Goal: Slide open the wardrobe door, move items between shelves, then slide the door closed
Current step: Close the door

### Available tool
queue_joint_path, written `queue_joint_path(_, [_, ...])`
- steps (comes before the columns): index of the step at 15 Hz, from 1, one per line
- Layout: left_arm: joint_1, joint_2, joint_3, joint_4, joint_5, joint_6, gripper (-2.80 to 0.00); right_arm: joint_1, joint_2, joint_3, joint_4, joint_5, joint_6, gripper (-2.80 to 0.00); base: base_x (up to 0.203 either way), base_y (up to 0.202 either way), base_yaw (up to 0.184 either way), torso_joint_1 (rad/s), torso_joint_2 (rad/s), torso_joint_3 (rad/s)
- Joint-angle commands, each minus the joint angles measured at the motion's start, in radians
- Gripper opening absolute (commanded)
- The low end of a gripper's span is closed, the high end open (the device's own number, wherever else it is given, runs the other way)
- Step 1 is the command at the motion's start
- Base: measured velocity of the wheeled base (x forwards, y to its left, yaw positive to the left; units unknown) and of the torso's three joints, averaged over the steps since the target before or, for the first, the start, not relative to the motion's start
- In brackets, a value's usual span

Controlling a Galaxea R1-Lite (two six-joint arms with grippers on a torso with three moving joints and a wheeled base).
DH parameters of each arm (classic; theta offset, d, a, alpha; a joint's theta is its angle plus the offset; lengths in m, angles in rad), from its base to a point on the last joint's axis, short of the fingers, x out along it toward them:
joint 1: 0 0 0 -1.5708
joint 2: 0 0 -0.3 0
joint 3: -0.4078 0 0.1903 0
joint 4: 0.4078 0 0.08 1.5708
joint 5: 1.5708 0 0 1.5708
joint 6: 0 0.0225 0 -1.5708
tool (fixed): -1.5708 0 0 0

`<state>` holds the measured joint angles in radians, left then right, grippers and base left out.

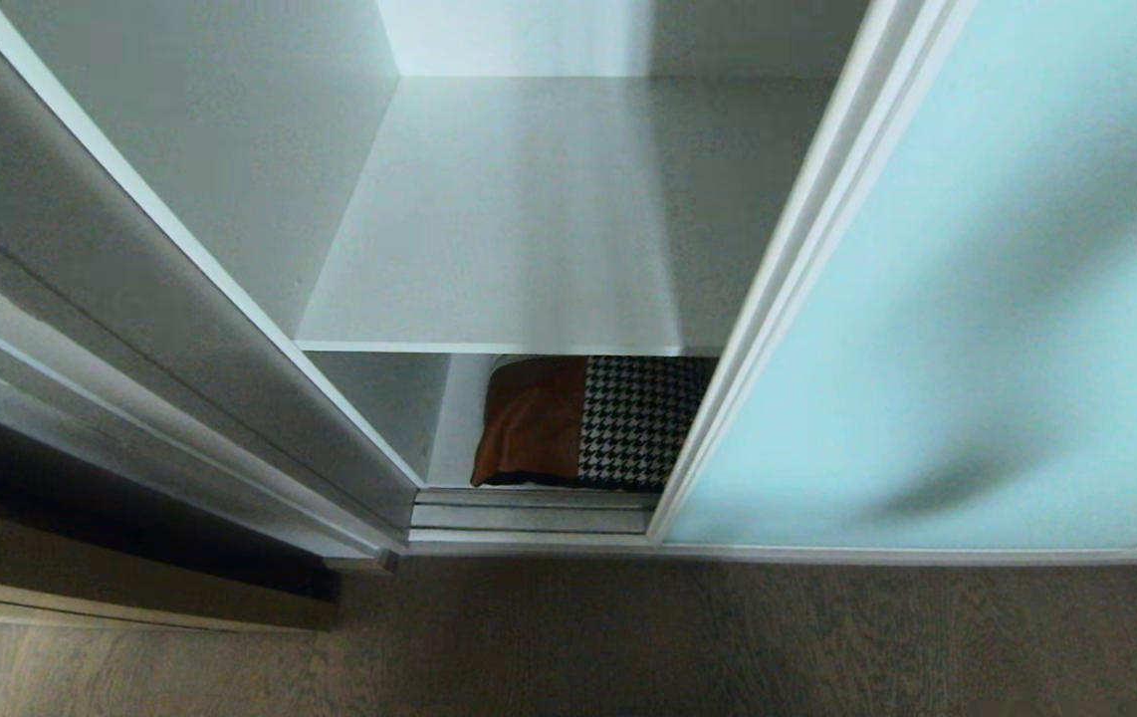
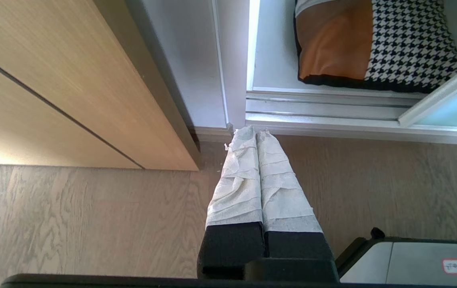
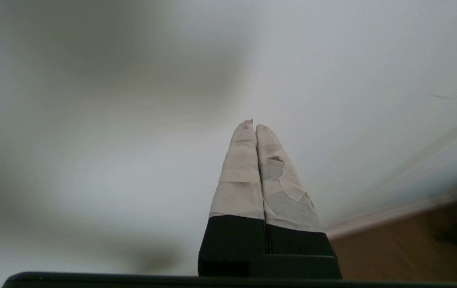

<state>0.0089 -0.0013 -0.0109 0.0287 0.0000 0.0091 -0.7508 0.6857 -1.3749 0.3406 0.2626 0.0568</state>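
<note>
The sliding wardrobe door (image 1: 957, 299), frosted pale aqua glass in a slim white frame, stands slid to the right and leaves the wardrobe open. Inside, a white shelf (image 1: 529, 229) is bare. Below it lies the patchwork pillow (image 1: 588, 423), tan-brown and houndstooth, on the bottom board; the same pillow (image 2: 372, 44) shows in the left wrist view. My left gripper (image 2: 255, 130) is shut, empty, parked low over the floor in front of the door track. My right gripper (image 3: 252, 125) is shut, empty, close to a pale blurred panel. Neither arm shows in the head view.
A light wooden cabinet front (image 2: 64, 88) stands left of the wardrobe. The door track (image 1: 529, 513) runs along the wardrobe's bottom edge, with wood-grain floor (image 1: 628, 637) before it. Part of the robot's base (image 2: 416, 260) sits near the left gripper.
</note>
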Motion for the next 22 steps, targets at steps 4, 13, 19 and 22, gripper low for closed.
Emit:
queue_joint_path(4, [0.000,0.000,-0.001,0.000,0.000,0.000,-2.80,-0.232,0.082,0.001,-0.023,0.002,0.002,-2.80,0.000,0.000,0.000,0.000,0.00,0.000])
queue_joint_path(13, [0.000,0.000,0.000,0.000,0.000,0.000,-2.80,-0.368,0.214,-0.050,-0.012,0.149,0.011,-2.80,0.000,0.000,0.000,0.000,0.00,0.000])
queue_joint_path(19, [0.000,0.000,0.000,0.000,0.000,0.000,-2.80,-0.238,0.218,-0.051,-0.007,0.314,0.014,-2.80,0.000,0.000,0.000,0.000,0.00,0.000])
queue_joint_path(22, [0.000,0.000,0.000,0.000,0.000,0.000,-2.80,-0.084,0.226,-0.049,0.013,0.316,0.012,-2.80,0.000,0.000,0.000,0.000,0.00,0.000])
